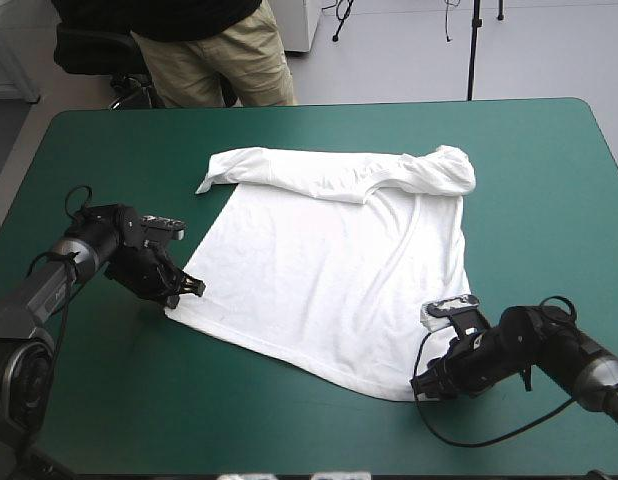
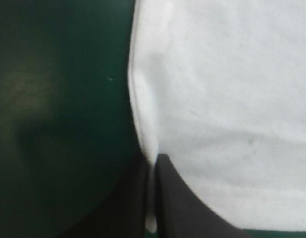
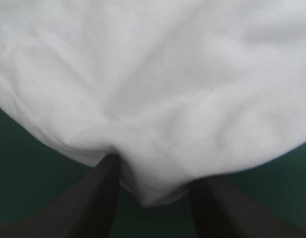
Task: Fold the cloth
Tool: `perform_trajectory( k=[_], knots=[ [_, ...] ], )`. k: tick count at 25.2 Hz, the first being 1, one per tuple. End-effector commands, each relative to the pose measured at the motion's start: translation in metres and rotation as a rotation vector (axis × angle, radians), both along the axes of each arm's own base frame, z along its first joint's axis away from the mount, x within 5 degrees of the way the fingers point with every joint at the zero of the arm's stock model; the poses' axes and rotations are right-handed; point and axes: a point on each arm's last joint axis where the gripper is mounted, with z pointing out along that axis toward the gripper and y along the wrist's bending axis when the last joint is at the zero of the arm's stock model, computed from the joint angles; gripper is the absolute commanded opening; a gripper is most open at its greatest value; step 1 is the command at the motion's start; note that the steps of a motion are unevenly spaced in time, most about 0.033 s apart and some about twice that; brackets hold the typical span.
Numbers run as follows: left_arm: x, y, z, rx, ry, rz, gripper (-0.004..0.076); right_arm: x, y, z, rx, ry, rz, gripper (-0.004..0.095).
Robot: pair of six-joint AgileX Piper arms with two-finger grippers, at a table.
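Teal-green surface (image 1: 119, 150) carries white T-shirt (image 1: 329, 270) at centre — spread mostly flat, lightly rumpled, collar end and sleeves bunched in roll along far side. Left claw (image 1: 196, 288) pinched nearly closed on near-left hem corner, fabric between fingers. Right claw (image 1: 421, 385) parted — fingers straddle near-right hem edge.

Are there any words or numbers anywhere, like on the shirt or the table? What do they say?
There are none to read.
The T-shirt is plain white, with no print or tag showing in any view.
The teal-green cover has no writing.
The left hand and right hand show no readable label.
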Motion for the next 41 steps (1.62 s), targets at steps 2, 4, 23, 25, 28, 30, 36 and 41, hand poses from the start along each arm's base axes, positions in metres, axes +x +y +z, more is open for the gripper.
perform_trajectory(
  k=[2, 4, 23, 25, 28, 30, 36, 41],
  knots=[
    [0.006, -0.010, 0.000, -0.070, -0.059, 0.042, -0.0017, 0.009, 0.005, -0.007, 0.000, -0.002, 0.036, 0.0202],
    [0.006, -0.010, 0.000, -0.070, -0.063, 0.042, -0.0017, 0.008, 0.005, -0.007, 0.005, -0.004, 0.064, -0.0025],
    [-0.016, -0.013, 0.125, -0.159, -0.437, -0.010, -0.0017, 0.021, -0.008, 0.145, 0.054, -0.665, 0.001, -0.0003],
    [-0.022, -0.014, 0.169, -0.201, -0.580, -0.011, -0.0017, 0.025, -0.013, 0.198, 0.025, -0.860, -0.001, -0.0003],
    [-0.031, -0.017, 0.234, -0.266, -0.783, -0.021, -0.0017, 0.022, -0.021, 0.263, -0.003, -1.110, -0.016, -0.0004],
    [-0.035, -0.017, 0.262, -0.284, -0.870, -0.034, -0.0017, 0.017, -0.026, 0.293, -0.013, -1.225, -0.026, -0.0004],
    [-0.103, -0.013, 0.403, -0.336, -1.378, -0.109, -0.0017, -0.050, -0.052, 0.416, 0.018, -1.721, -0.054, -0.0004],
    [-0.169, -0.006, 0.467, -0.375, -1.722, -0.124, -0.0017, -0.099, -0.072, 0.462, 0.009, -1.938, -0.086, -0.0004]
  ],
)
